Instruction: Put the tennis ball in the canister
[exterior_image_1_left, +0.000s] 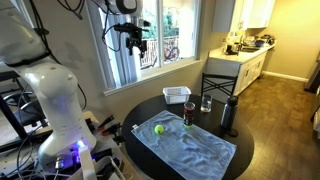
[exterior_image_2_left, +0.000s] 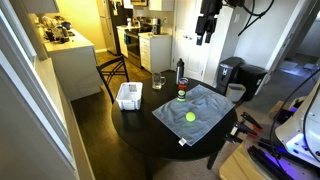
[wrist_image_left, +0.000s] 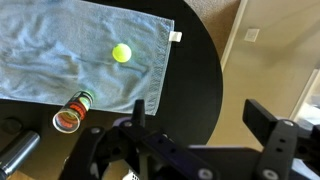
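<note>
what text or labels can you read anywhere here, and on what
No text can be read in any view.
canister: label with a green band, print too blurred to read.
towel: white corner tag, too small to read.

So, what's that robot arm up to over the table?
Nothing is being handled yet. The gripper hangs high above the round table, open and empty. The tennis ball lies on a blue-grey towel. The canister stands upright at the towel's edge, apart from the ball. The ball is meant to go into it but has not yet been picked up.
</note>
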